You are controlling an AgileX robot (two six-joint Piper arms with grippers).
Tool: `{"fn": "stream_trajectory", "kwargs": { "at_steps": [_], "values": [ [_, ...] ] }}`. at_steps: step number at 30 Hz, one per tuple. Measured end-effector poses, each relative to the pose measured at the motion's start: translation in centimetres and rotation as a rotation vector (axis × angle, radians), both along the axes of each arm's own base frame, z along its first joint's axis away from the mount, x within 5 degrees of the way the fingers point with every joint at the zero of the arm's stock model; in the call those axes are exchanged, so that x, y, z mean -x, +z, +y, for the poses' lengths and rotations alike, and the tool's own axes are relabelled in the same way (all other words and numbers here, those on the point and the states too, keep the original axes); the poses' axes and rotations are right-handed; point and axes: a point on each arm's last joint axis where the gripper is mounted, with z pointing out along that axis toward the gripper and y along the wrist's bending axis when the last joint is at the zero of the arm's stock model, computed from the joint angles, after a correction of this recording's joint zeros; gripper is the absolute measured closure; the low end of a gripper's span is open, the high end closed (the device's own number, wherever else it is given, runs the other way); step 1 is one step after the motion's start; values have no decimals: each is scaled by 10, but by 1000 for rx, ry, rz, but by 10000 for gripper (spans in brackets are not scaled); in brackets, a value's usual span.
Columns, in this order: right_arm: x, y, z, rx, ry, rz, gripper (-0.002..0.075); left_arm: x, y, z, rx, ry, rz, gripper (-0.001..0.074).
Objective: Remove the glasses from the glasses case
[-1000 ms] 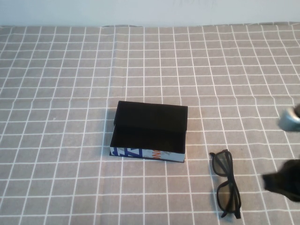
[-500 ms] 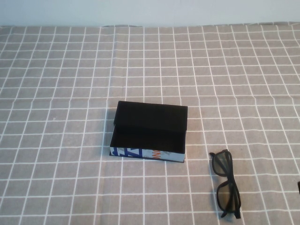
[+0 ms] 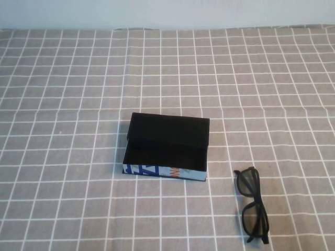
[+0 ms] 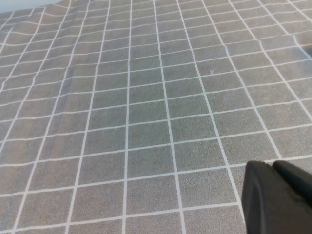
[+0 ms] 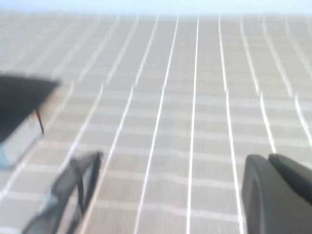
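The glasses case sits mid-table, black, with a blue, white and orange patterned front edge. Its inside looks dark and nothing shows in it. The glasses lie on the cloth to the right of the case and nearer to me, arms folded, outside the case. In the right wrist view the glasses and a corner of the case show blurred. My right gripper is shut and empty, away from both. My left gripper is shut and empty over bare cloth. Neither gripper shows in the high view.
A grey tablecloth with a white grid covers the whole table. A pale wall runs along the far edge.
My right arm, seen at the right edge of the high view one second ago, has drawn back out of that view. The case and the glasses have not moved.
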Motion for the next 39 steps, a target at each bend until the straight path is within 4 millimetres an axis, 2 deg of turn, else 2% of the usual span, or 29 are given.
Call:
{"fn": "stream_trajectory", "kwargs": {
  "at_steps": [3, 8, 19, 23, 39],
  "values": [
    [7, 1, -1, -18, -5, -48, 744, 0, 0, 0, 0, 0, 0, 739],
    [14, -3, -3, -23, -8, -29, 744, 0, 0, 0, 0, 0, 0, 739],
    [16, -12, -2, -14, 6, 70, 744, 0, 0, 0, 0, 0, 0, 739],
    [17, -12, 1, 38, 48, 61, 744, 0, 0, 0, 0, 0, 0, 739],
    [17, -12, 4, -4, 69, 64, 744, 0, 0, 0, 0, 0, 0, 739]
  ]
}}
